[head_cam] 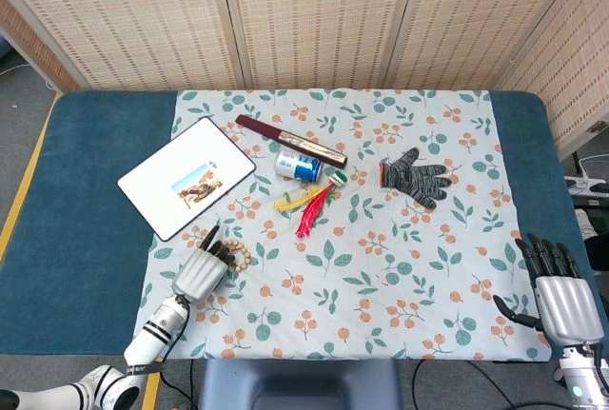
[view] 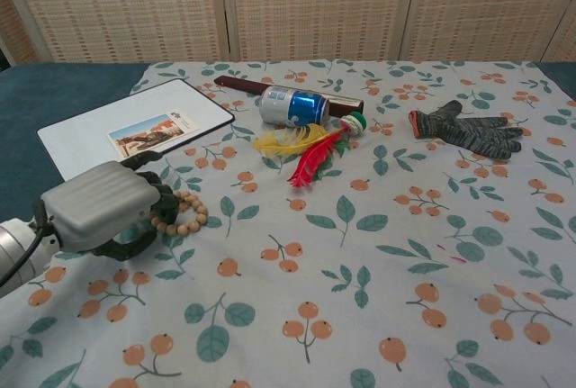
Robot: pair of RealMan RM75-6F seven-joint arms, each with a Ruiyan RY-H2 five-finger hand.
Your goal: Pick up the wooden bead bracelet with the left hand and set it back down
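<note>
A staged lab tabletop: floral cloth (head_cam: 400,277) on blue table (head_cam: 86,239), woven screens (head_cam: 314,15) behind.

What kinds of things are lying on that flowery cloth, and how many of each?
Bead bracelet: 1
White board: 1
Blue can: 1
Dark red stick: 1
Feather shuttlecock: 1
Knit glove: 1
Total: 6

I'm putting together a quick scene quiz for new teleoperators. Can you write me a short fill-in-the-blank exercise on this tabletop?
1. The left hand is at the wooden bead ____, which lies on the floral cloth.
2. The blue can lies on its ____.
3. The card with the small photo lies on the ____ side of the table in both views.
4. The knitted ____ lies flat, far from both hands.

Missing words: bracelet; side; left; glove
</note>
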